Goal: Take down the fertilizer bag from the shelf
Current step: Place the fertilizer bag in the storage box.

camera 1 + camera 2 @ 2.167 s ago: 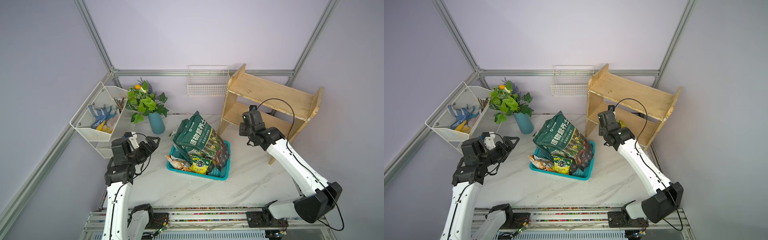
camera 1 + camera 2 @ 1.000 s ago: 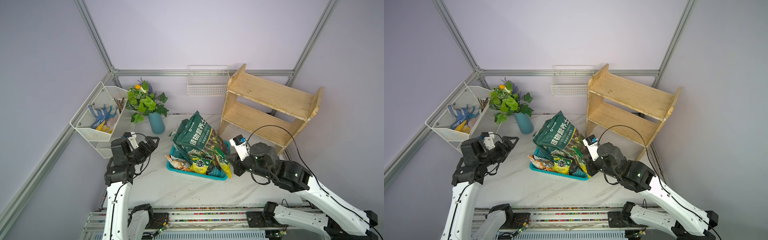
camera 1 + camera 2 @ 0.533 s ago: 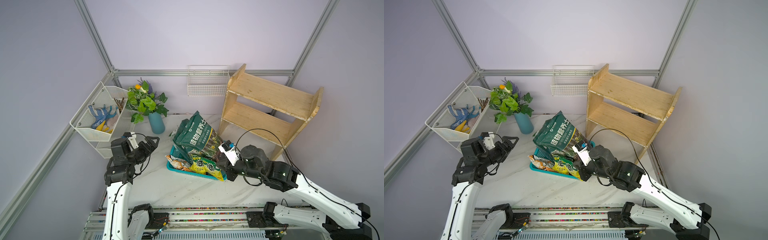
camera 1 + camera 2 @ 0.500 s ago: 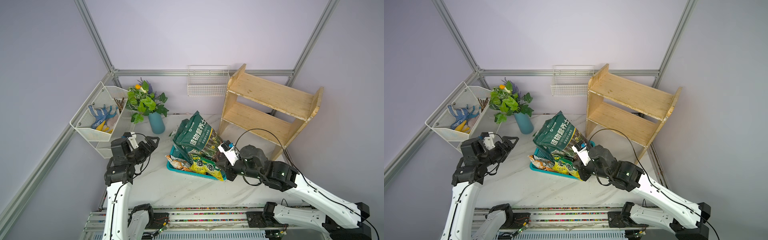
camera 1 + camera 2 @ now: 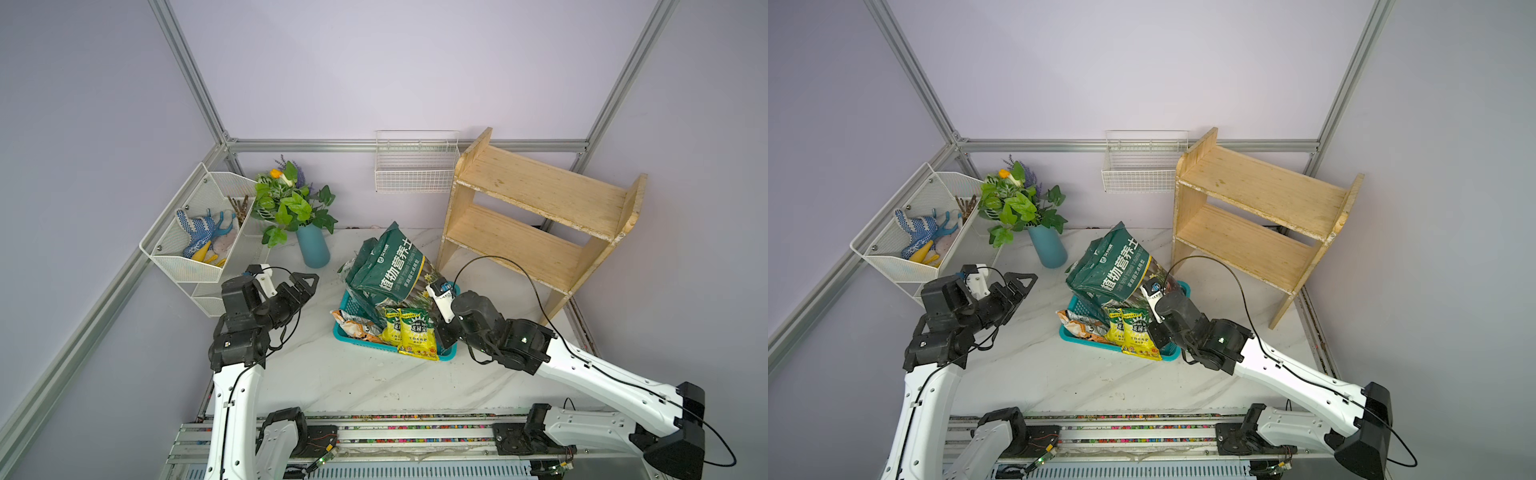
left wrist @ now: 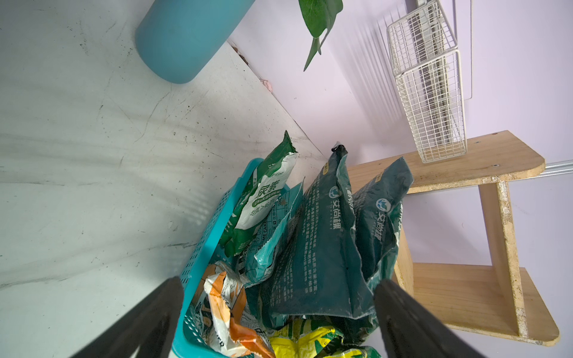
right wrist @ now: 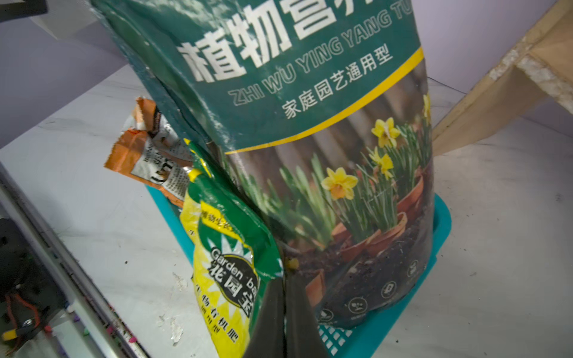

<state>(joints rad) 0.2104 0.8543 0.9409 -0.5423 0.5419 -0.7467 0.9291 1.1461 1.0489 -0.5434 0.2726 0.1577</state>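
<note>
Left arm just stands up off its base with the wrist bent forward, and the left tool hangs in the air with the jaws spread wide, black fingers far apart in the wrist view. Right arm is stretched low and way out toward the middle. The right tool is pinched tight, jaws pressed together.

Left arm and right arm: white shell links, black joint housings, black bases. Thin black cable, looped loose. White camera block at wrist. Green status light, right of centre.
</note>
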